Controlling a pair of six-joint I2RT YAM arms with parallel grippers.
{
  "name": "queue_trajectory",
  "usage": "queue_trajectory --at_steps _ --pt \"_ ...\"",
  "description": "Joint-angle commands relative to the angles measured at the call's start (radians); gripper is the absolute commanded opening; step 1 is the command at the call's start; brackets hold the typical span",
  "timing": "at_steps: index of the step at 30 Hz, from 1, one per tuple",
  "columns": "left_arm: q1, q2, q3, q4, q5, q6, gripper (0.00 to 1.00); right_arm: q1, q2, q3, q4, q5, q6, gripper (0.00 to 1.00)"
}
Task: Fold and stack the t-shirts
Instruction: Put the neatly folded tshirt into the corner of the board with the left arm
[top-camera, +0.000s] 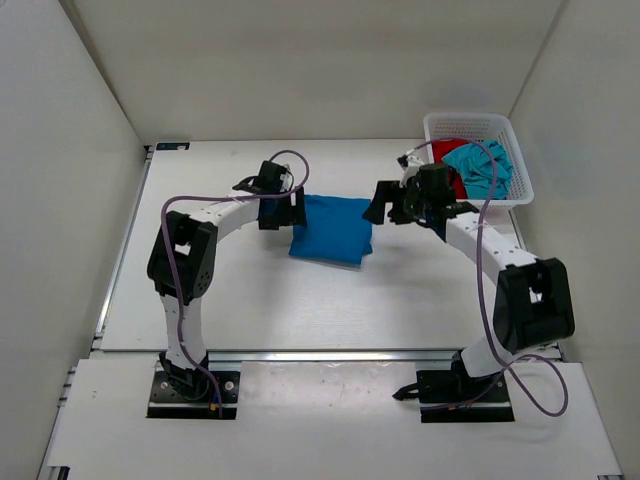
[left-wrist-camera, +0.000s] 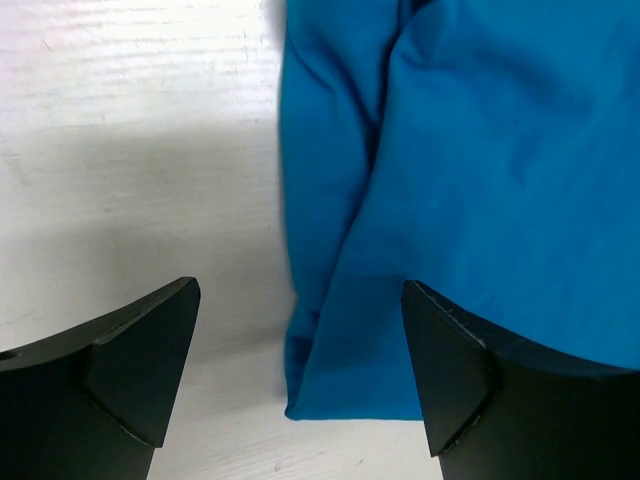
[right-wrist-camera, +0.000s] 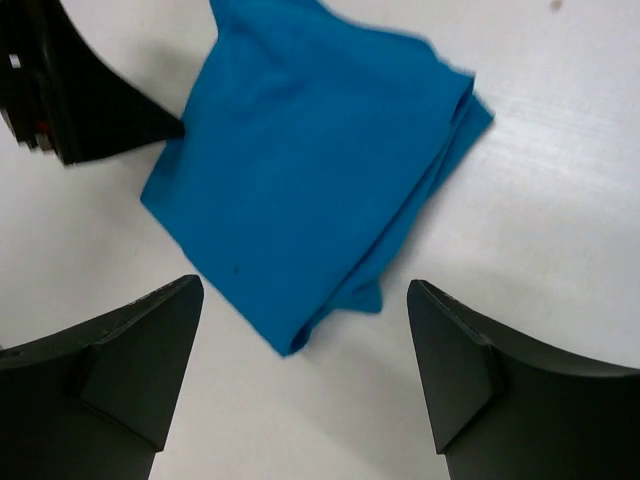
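The royal blue t-shirt (top-camera: 332, 228) lies folded into a small rectangle at the middle of the table. It also shows in the left wrist view (left-wrist-camera: 460, 200) and the right wrist view (right-wrist-camera: 310, 180). My left gripper (top-camera: 283, 210) is open and empty at its left edge, a corner of the cloth lying between the fingers (left-wrist-camera: 300, 375). My right gripper (top-camera: 385, 210) is open and empty just off its right side (right-wrist-camera: 300, 385). The teal t-shirt (top-camera: 482, 165) and the red t-shirt (top-camera: 452, 170) lie crumpled in the basket.
The white mesh basket (top-camera: 470, 124) stands at the table's back right corner. White walls close the table at the back and both sides. The left gripper's black finger (right-wrist-camera: 90, 95) shows at the top left of the right wrist view.
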Motion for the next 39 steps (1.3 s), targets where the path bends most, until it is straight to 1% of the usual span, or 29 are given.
queue_trajectory --at_steps 1,3,4,5,6,7,9,10,11,13,14,15,17,20,25,27,32,34,37,39 --pt "-0.02 -0.033 0.002 0.037 0.013 0.053 0.93 0.016 -0.09 -0.11 0.049 0.049 0.03 0.8" --pt "-0.049 -0.008 0.02 0.034 -0.013 0.061 0.88 0.008 -0.148 -0.189 0.042 0.063 0.035 0.8" --pt "-0.058 0.009 0.028 0.025 -0.038 0.075 0.86 0.002 -0.155 -0.204 0.039 0.066 0.041 0.81" --pt "-0.077 0.019 0.035 0.033 -0.058 0.08 0.83 -0.004 -0.187 -0.23 0.026 0.092 0.04 0.8" --pt "-0.08 0.044 0.044 0.033 -0.058 0.077 0.77 -0.01 -0.223 -0.258 0.02 0.098 0.046 0.81" --pt "-0.081 0.062 0.061 0.031 -0.09 0.078 0.73 -0.02 -0.26 -0.273 0.016 0.111 0.037 0.81" --pt "-0.084 0.096 0.086 0.016 -0.125 0.078 0.59 -0.039 -0.303 -0.312 -0.001 0.127 0.032 0.81" --pt "-0.078 0.108 0.095 0.01 -0.119 0.072 0.56 -0.062 -0.328 -0.321 -0.006 0.126 0.035 0.8" --pt "-0.074 0.115 0.101 0.007 -0.128 0.063 0.49 -0.072 -0.342 -0.336 -0.011 0.134 0.04 0.8" --pt "-0.06 0.115 0.101 0.014 -0.121 0.06 0.3 -0.108 -0.383 -0.356 -0.029 0.126 0.032 0.8" --pt "-0.046 0.112 0.107 0.016 -0.124 0.072 0.25 -0.124 -0.399 -0.356 -0.04 0.128 0.028 0.8" --pt "-0.034 0.109 0.12 0.014 -0.13 0.086 0.14 -0.13 -0.4 -0.364 -0.046 0.129 0.023 0.8" --pt "-0.008 0.125 0.17 -0.016 -0.166 0.113 0.0 -0.148 -0.434 -0.376 -0.055 0.138 0.009 0.8" --pt "0.044 0.164 0.264 -0.088 -0.2 0.197 0.0 -0.177 -0.458 -0.387 -0.072 0.138 -0.002 0.8" --pt "0.162 0.219 0.393 -0.162 -0.187 0.317 0.0 -0.217 -0.517 -0.433 -0.078 0.137 -0.002 0.8" --pt "0.201 0.266 0.483 -0.211 -0.217 0.32 0.0 -0.23 -0.517 -0.447 -0.073 0.134 -0.005 0.81" --pt "0.31 0.343 0.636 -0.269 -0.26 0.331 0.0 -0.234 -0.494 -0.419 -0.101 0.161 -0.014 0.79" --pt "0.342 0.387 0.701 -0.286 -0.275 0.316 0.0 -0.234 -0.488 -0.412 -0.104 0.19 -0.018 0.79" --pt "0.397 0.479 0.856 -0.309 -0.308 0.285 0.0 -0.264 -0.48 -0.389 -0.119 0.204 -0.009 0.79" --pt "0.443 0.522 0.922 -0.328 -0.355 0.251 0.0 -0.274 -0.477 -0.375 -0.127 0.206 -0.015 0.79"
